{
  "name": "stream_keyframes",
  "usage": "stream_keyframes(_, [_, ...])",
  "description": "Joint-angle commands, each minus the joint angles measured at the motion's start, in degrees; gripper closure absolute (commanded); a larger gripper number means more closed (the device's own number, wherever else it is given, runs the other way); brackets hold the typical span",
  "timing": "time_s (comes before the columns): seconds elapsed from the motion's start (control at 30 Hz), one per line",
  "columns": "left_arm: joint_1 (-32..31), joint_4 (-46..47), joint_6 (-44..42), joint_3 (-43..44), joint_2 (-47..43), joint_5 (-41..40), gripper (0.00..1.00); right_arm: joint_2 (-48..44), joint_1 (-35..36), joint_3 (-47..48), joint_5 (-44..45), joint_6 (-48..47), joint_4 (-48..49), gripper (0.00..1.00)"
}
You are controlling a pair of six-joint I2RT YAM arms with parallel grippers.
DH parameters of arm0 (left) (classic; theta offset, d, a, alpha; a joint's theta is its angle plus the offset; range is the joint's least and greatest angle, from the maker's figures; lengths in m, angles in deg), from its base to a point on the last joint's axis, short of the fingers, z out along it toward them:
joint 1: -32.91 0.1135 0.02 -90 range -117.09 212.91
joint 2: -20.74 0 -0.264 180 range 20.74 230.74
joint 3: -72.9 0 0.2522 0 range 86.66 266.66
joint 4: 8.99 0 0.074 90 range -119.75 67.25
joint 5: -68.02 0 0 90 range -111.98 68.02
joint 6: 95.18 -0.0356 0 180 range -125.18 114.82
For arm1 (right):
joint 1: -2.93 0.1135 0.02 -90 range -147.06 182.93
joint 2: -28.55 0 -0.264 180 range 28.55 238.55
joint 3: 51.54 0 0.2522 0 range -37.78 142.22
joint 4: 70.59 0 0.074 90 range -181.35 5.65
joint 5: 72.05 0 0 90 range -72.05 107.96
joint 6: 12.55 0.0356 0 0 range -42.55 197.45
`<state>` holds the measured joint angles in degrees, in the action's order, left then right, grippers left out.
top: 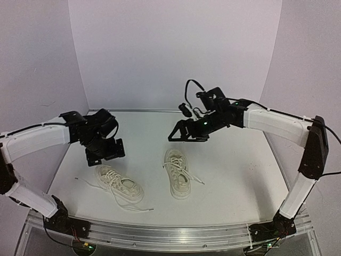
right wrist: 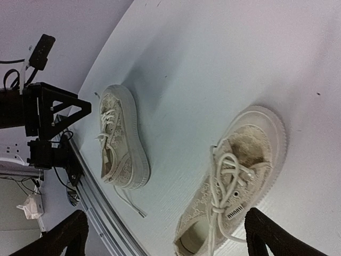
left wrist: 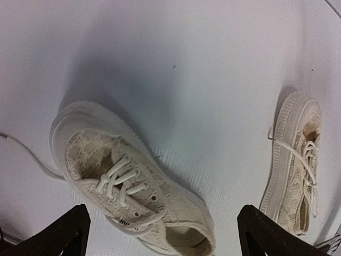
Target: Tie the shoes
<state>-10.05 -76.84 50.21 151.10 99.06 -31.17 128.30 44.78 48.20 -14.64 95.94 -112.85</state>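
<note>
- Shoes (top: 121, 186) are lying on the white table (top: 240, 160), side by side but apart, in front of the two grippers and nearer the arm bases.
- At the left, the left gripper (top: 105, 154) is hovering above the table just beyond the left shoe (left wrist: 128, 186), touching nothing. In the left wrist view its fingers (left wrist: 58, 234) are standing spread wide, with that shoe showing below the gap.
- That left shoe is lying slantwise, its toe pointing toward the far left. Its laces (left wrist: 120, 178) are crossing the tongue, and thin ends are trailing loose over the table on both sides.
- Further right, the right shoe (top: 177, 173) is lying nearly straight, its toe pointing away from the arm bases, with one lace end trailing onto the table at its right.
- At the right, the right gripper (top: 187, 136) is hanging above the table just beyond the right shoe. Its fingers (right wrist: 277, 234) are spread wide and gripping nothing, and the right wrist view is showing both shoes beyond them.
</note>
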Motion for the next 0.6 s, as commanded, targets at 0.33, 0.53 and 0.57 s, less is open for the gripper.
stream_keyframes(0.33, [1.0,8.6,24.1,-25.1,-22.4,-2.9,0.01,26.3,17.4,23.3,-0.1,-1.2,-1.5,0.21])
stream_keyframes(0.53, [1.2,13.0,29.1,-30.5,-25.7,-3.9,0.01,33.3,19.8,30.3,2.9,-2.2,-4.2,0.3])
stream_keyframes(0.57, [1.2,13.6,29.7,-31.1,-25.8,-3.8,0.01,34.5,20.0,31.4,3.7,-2.4,-4.7,0.3])
